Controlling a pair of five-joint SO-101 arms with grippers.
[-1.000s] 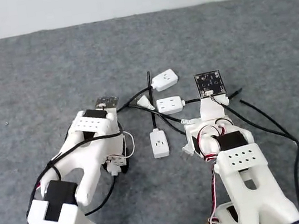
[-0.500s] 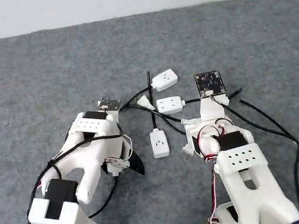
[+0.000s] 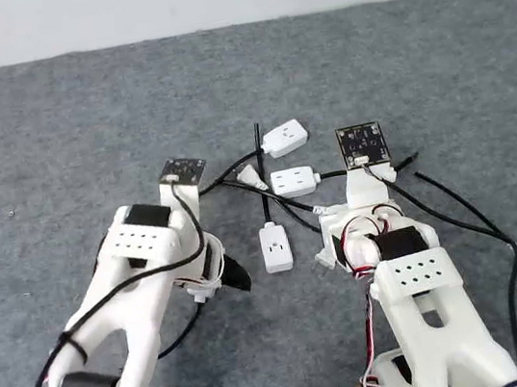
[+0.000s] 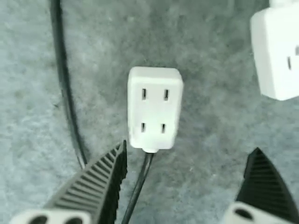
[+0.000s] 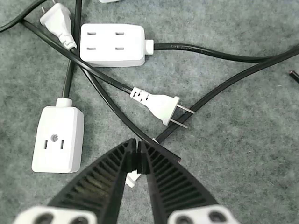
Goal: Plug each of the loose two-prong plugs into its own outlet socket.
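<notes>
plugs lie loose on the grey worktop. one two-prong plug sits just beyond my right jaws, prongs pointing away from its black cord. a second plug lies by the corner of the double socket block. neither is in a socket, so i judge the task barely begun.

my right jaws are pinched together, tip against tip, with nothing that i can see gripped between them (a small white bit pokes out beneath them, and i cannot tell what it is). my left jaws stand wide apart over a white socket block that lies face up just ahead of the gap, its cord running back under me.

the step in hand looks like a release: left lifting off a socket it has just let go, right poised near a plug. next, i think, the right jaws must spread, drop over the plug's body and close across it with the prongs left free. the left should close on the block's sides so it does not slide when the prongs push in. the crossed cords may drag.
</notes>
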